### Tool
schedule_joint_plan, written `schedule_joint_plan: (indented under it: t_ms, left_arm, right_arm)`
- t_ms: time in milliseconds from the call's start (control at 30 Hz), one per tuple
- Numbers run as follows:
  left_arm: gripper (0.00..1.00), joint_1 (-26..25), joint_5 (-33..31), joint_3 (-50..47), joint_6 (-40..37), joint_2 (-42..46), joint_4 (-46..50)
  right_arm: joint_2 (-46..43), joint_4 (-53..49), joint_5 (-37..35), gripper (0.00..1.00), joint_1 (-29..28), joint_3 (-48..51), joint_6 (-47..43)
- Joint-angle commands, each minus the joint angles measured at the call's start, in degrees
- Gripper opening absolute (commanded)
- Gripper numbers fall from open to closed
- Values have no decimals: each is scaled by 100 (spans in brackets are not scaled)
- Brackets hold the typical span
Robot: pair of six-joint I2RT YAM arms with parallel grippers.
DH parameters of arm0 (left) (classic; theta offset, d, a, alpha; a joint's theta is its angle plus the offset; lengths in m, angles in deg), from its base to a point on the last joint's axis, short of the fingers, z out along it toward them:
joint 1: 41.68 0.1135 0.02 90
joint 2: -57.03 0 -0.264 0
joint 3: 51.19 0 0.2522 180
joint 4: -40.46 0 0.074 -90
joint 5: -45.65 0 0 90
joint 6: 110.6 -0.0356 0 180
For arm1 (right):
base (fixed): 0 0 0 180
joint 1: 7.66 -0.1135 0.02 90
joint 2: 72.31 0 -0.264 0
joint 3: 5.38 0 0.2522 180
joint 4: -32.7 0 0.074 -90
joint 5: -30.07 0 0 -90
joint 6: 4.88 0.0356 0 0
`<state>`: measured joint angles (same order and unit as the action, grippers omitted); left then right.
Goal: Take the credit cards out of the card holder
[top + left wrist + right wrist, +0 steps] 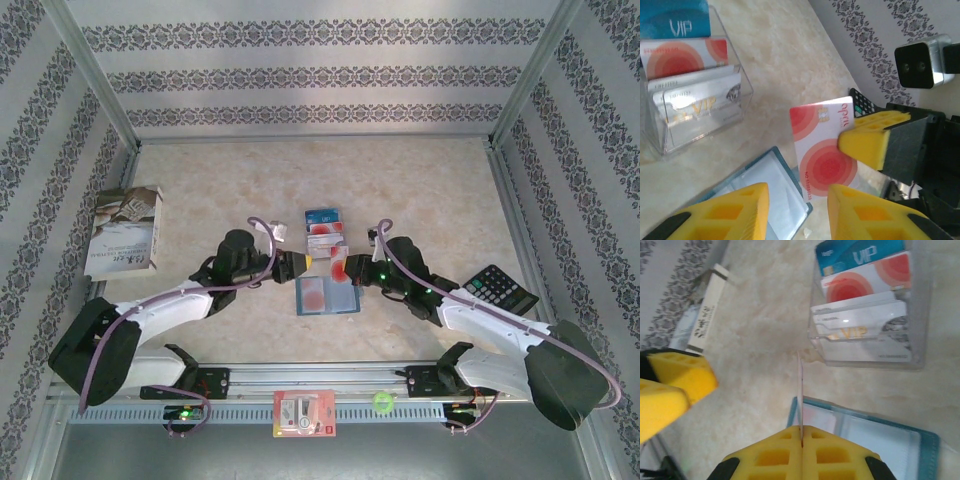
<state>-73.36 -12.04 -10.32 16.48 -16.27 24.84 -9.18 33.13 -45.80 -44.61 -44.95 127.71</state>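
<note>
The teal card holder (340, 300) lies open on the table between my two grippers, also seen in the left wrist view (765, 182) and the right wrist view (890, 437). A red round mark shows in its left pocket (314, 297). My right gripper (801, 432) is shut on a red-and-white credit card (800, 385), held edge-on above the holder's right side. That card (822, 145) faces the left wrist camera, pinched by a right finger (867, 142). My left gripper (797, 200) is open, its jaws just short of the card's lower edge and holding nothing. The tips nearly meet (322, 264).
A clear stand (324, 230) just behind the holder carries blue, red-and-white and grey cards (865, 295). A pale book (125, 232) lies far left, a black calculator (500, 290) right. A red-and-white packet (303, 413) sits on the front rail.
</note>
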Motion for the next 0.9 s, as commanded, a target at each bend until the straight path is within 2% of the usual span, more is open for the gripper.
schedule_joint_plan:
  t_ms: [0,367,533,600,700,867]
  left_arm:
    - [37,71,399,-308,669,-7,-1748]
    - [40,133,615,-553,1031,-20,-2758]
    - [39,196,755,-652,1233,-133,-3302]
    - [36,191,820,-667,1305,-207,-3468]
    - [34,229,779,-691,1289,-211,-3370]
    - [38,343,750,-808,1347,-145,-3340]
  right_arm:
    - [44,1576,597,0,21,168,387]
    - [604,3417,1307,0,-2,297,1079]
    - [851,3766,1582,0,-93,235,1160]
    - [936,3907,1628,0,-128,234,1198]
    - [1017,4122,1682,0,-136,250,1280]
    - [749,4040,1469,0,-127,389,1261]
